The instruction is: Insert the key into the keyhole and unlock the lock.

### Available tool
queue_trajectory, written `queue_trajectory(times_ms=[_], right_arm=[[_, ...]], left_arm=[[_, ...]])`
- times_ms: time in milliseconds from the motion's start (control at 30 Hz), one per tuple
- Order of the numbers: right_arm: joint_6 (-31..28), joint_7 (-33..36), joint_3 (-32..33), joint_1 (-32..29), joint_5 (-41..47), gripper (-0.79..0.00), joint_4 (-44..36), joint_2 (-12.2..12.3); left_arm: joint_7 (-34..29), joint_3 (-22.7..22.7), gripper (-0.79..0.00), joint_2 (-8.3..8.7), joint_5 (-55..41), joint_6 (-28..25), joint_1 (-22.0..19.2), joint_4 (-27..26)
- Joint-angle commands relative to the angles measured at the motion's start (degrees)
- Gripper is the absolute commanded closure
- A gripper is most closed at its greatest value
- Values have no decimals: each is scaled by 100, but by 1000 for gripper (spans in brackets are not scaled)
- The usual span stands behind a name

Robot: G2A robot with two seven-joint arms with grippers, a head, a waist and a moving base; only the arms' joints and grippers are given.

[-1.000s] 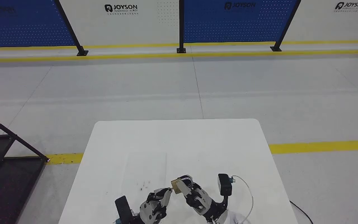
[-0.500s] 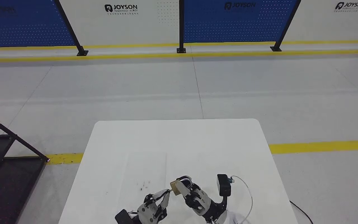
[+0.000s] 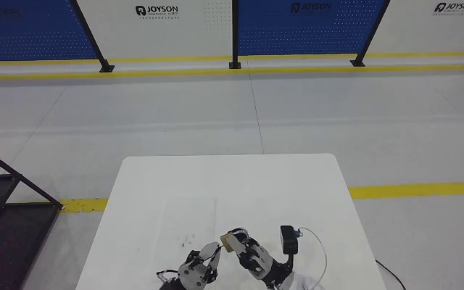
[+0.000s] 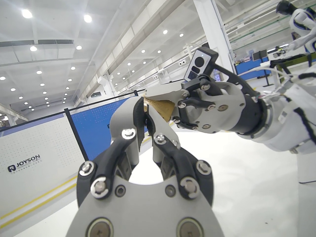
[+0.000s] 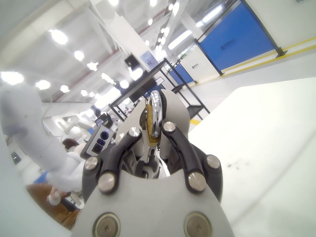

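— Where is the lock?
— Between the right fingers [image 5: 167, 107]. They are closed on the lock [image 5: 155, 117], gripping its brass body, and the chrome shackle shows in the narrow gap between them.
— And the left fingers?
— The left fingers [image 4: 154, 122] are drawn almost together on a small dark piece, the key [image 4: 146, 124]. Their tips sit right up against the lock's brass body, facing the right fingers.
— Is the key in the keyhole?
— I cannot tell, because the fingertips hide that spot.
— And the desk?
— The white desk [image 3: 217, 188] lies below both pairs of fingers, and the lock is held up off it.
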Motion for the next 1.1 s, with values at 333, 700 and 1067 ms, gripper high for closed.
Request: queue_trajectory(times_ms=[333, 700, 1067], right_arm=[[1, -24, -20, 19, 54, 0, 5, 12], [-39, -73, -29, 37, 81, 0, 7, 21], [-87, -146, -10, 26, 97, 0, 3, 35]], left_arm=[[91, -94, 0, 60, 461, 501, -5, -26], [269, -131, 0, 98, 623, 728, -85, -2], [648, -60, -215, 127, -291, -88, -29, -15]])
